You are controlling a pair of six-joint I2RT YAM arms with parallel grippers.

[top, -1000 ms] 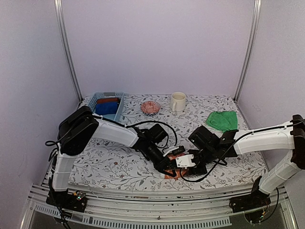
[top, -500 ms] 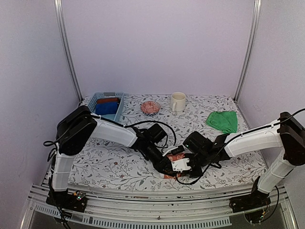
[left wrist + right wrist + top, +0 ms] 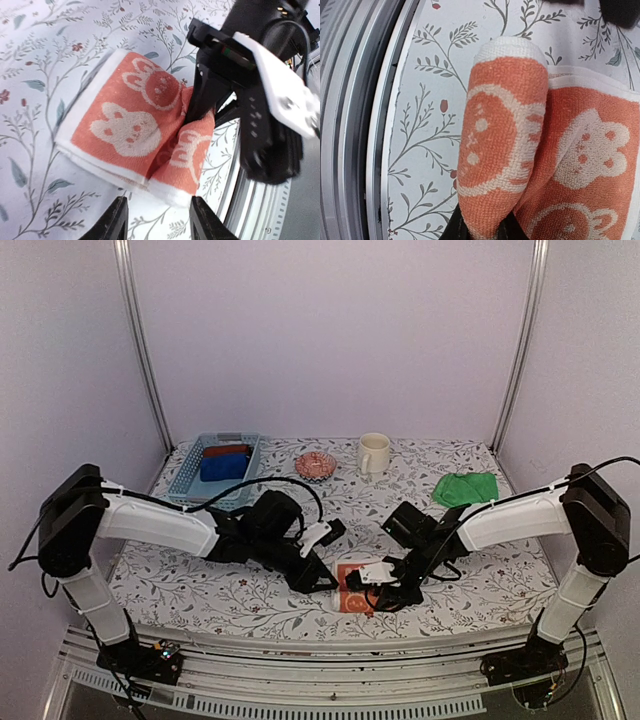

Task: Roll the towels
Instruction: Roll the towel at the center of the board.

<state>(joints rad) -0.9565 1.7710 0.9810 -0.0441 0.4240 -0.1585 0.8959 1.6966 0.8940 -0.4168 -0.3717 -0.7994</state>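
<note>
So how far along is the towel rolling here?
Done: two towels finished; a blue roll and a dark red roll sit in the basket. In hand: the orange rabbit towel, one end rolled, right gripper shut on that roll, left gripper open beside it. Left: finish this roll, then the green towel, unrolled at the far right.

No legible text, labels, brands or numbers in any view (the orange towel [image 3: 125, 125] carries rabbit-and-circle prints only, no lettering).
</note>
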